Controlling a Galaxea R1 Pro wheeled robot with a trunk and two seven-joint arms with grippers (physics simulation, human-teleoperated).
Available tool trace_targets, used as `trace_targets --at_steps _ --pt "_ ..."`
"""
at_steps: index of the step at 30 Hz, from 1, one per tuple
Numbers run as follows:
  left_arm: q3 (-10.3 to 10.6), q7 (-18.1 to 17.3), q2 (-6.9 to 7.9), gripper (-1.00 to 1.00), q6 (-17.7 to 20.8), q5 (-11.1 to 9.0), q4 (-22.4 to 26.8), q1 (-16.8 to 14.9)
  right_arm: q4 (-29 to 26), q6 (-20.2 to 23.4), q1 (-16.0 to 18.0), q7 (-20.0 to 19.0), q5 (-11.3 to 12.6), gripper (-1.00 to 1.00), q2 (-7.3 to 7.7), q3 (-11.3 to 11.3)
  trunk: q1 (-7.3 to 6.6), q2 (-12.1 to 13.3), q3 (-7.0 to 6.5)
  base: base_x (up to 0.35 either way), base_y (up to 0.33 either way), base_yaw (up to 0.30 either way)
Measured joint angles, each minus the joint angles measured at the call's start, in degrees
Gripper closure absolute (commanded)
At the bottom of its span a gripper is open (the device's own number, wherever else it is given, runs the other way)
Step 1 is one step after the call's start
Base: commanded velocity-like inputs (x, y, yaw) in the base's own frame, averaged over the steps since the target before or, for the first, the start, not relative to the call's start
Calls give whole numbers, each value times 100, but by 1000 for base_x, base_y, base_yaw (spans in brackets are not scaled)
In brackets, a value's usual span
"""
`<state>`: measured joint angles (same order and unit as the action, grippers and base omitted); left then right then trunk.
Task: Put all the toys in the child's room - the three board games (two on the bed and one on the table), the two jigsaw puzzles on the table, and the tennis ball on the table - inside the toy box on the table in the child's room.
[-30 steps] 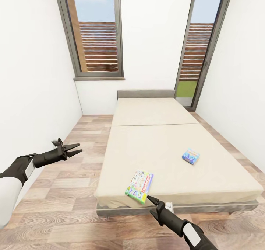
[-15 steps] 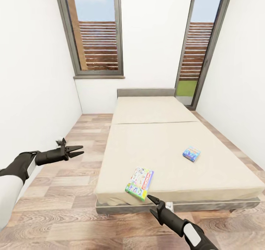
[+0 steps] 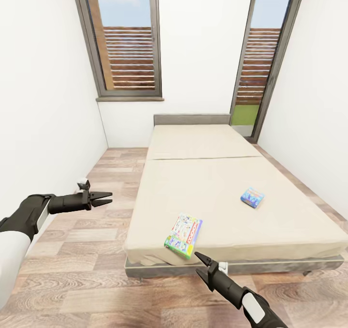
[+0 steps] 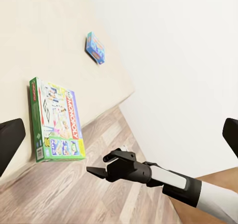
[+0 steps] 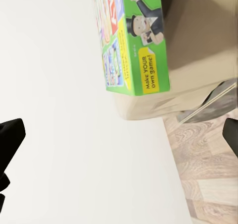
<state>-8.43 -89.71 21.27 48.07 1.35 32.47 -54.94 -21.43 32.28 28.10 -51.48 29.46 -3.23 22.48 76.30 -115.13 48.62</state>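
Two board games lie on the bed's (image 3: 217,173) bare beige mattress. The larger white one with a green edge (image 3: 183,235) (image 4: 54,120) (image 5: 139,50) rests at the near edge, overhanging it slightly. The small blue one (image 3: 252,197) (image 4: 95,47) sits farther right. My right gripper (image 3: 200,266) (image 4: 98,164) hovers open just below and in front of the green-edged game, not touching it. Out over the floor left of the bed, my left gripper (image 3: 105,199) is open and empty. The table, toy box, jigsaw puzzles and tennis ball are out of view.
Wood-plank floor (image 3: 82,250) runs along the bed's left side, bounded by a white wall (image 3: 43,125). Another white wall (image 3: 314,125) stands close to the bed's right side. Two dark-framed windows (image 3: 125,42) are behind the headboard (image 3: 192,119). The grey bed frame (image 3: 270,266) edges the mattress.
The whole view has shifted a little, so the bed sits higher in the picture. My left gripper has dropped slightly and levelled out. The games have not moved on the mattress.
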Motion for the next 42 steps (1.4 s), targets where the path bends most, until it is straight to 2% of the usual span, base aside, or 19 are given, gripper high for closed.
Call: trace_targets --at_steps 21,31,42 --pt "5 0 6 -100 3 0 13 4 0 -9 0 -11 -6 -100 -7 0 461 -842 377 0 0 0" --pt "4 0 8 -100 3 -7 13 4 0 -9 0 -11 -5 -100 -17 0 461 -844 377 15 2 0" --pt "4 0 8 -100 -9 -9 13 4 0 -9 0 -11 -5 -100 -9 0 461 -844 377 157 38 0"
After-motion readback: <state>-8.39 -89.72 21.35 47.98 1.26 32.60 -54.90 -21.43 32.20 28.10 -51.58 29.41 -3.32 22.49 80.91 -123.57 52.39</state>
